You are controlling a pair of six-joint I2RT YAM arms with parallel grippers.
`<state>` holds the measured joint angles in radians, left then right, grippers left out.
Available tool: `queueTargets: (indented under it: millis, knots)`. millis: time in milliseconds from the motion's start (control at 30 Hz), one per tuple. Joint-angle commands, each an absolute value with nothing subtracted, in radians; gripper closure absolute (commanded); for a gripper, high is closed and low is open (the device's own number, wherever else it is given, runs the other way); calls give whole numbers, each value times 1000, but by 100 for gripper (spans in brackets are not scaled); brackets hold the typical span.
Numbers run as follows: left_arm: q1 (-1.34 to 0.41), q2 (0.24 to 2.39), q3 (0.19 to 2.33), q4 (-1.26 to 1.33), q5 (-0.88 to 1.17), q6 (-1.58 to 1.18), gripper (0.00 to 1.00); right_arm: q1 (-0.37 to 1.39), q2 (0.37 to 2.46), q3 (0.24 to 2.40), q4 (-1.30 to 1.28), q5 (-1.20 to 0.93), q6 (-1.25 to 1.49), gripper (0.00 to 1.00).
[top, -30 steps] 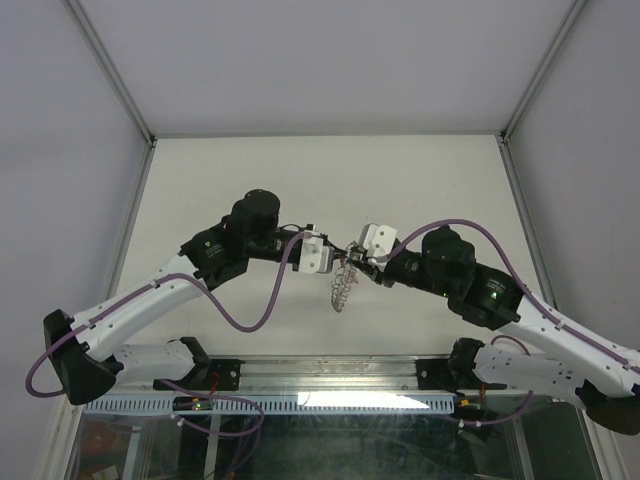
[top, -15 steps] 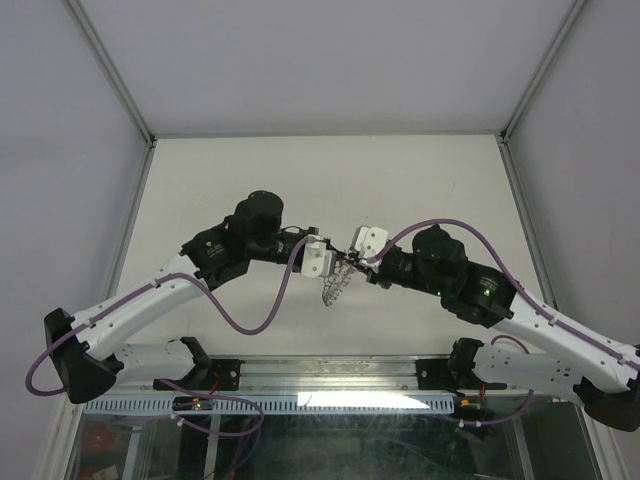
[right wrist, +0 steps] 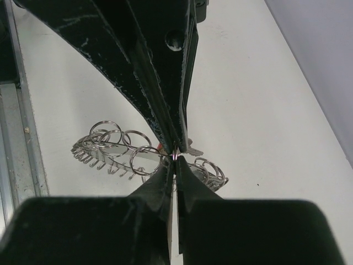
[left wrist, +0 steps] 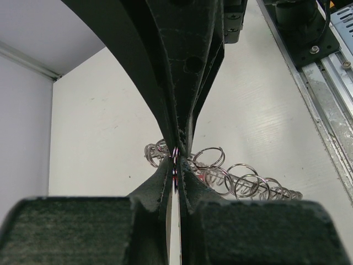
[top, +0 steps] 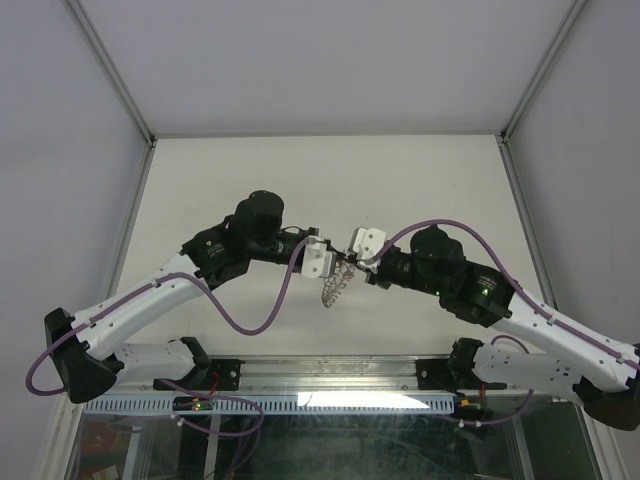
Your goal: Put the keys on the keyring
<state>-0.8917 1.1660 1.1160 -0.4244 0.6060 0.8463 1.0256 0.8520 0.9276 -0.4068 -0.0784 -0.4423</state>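
**Left gripper** (top: 327, 259): the fingers are pressed together on a thin strand of the keyring (top: 335, 285). In the left wrist view only a hairline gap shows between them, with the wire caught at the tips.

**Right gripper** (top: 352, 253): the fingers are likewise closed on the same wire. It comes from the opposite side, so the two grippers meet tip to tip just below the centre of the top view.

**Keyring:** the pinched part is a thin dark wire, seen edge-on in both wrist views, with a faint pink glint. From it trails a long bunch of many silver split rings, overlapping in a row, with small hooked silver pieces along one edge. In the top view the bunch runs down and left from the fingertips, over the table (top: 220, 180). Its far end hangs clear of the table.

**Keys** (right wrist: 160, 147): only a small red spot shows among the rings, just left of the fingertips in the right wrist view. Its shape and the key itself cannot be made out. Whether it is on the wire cannot be told.
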Motion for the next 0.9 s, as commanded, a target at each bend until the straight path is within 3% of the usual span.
queueTargets:
  millis: [0, 133, 267, 600, 867]
  knots:
    - [-910, 1138, 1166, -362, 655, 866, 96, 1028, 837, 967, -345, -78, -453, 100]
    - [-908, 1082, 1100, -279, 657, 829, 73, 1028, 798, 953, -335, -79, -465, 100]
    - [-909, 1027, 1035, -185, 679, 787, 65, 1028, 762, 955, -354, -83, -480, 100]
    - [-908, 984, 966, -76, 686, 719, 64, 1028, 709, 940, -345, -129, -494, 100]
    - [-907, 1010, 968, -45, 678, 717, 70, 1028, 707, 936, -335, -157, -497, 100]
